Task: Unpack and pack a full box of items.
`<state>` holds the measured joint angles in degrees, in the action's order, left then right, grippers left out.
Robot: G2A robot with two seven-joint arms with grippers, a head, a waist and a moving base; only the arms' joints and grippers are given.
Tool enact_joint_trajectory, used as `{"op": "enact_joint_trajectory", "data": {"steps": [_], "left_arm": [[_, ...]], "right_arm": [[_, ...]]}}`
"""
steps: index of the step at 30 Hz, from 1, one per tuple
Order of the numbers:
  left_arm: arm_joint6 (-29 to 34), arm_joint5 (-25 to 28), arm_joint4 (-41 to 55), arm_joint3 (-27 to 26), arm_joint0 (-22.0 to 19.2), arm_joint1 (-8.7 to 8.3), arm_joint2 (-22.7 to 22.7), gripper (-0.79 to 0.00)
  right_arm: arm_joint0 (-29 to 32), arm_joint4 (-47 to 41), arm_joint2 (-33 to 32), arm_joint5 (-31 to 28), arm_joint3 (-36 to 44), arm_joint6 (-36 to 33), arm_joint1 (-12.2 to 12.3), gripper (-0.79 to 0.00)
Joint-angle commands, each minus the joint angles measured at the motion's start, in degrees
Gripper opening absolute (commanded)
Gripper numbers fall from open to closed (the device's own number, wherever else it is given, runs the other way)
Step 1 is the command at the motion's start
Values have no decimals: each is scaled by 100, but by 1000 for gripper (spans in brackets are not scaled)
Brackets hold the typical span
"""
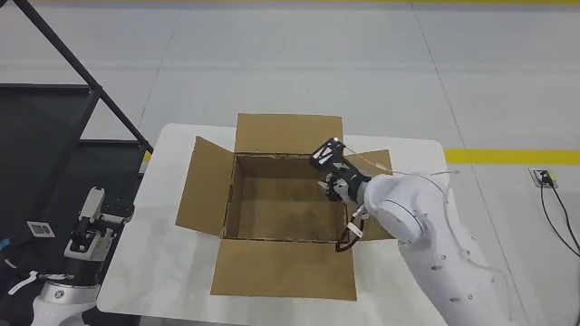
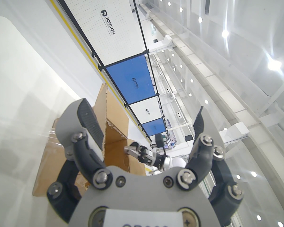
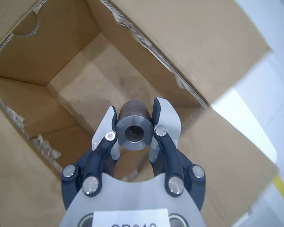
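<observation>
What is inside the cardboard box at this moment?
The cardboard box shows its bare floor inside. The right gripper holds a metal cylinder over the opening, covering a small part of the floor beneath.

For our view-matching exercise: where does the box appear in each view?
Top view: box, flaps open, centred on the table.
Left wrist view: box behind the left fingers.
Right wrist view: box open below the right gripper.
Shared landmark: the right gripper, holding a cylinder above the box.

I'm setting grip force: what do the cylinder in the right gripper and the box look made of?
Cylinder: probably steel, dull grey machined finish, with a bored centre and chamfered rim. Box: brown corrugated cardboard, matte; fluting shows along its torn edges.
</observation>
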<state>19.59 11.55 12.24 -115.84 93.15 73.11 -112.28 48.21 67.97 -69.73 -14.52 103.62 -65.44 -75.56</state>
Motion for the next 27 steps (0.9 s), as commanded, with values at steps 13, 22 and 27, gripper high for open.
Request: {"op": "enact_joint_trajectory", "data": {"steps": [13,22,27], "left_arm": [[0,0,0,0,0,0,0,0],[0,0,0,0,0,0,0,0],[0,0,0,0,0,0,0,0]], "right_arm": [[2716,312,-2908,664,1129,405,272,-785],[2165,-221,-2766,450,-927,807,306,-785],[1963,15,-2632,650,-1299,751,332,-785]]}}
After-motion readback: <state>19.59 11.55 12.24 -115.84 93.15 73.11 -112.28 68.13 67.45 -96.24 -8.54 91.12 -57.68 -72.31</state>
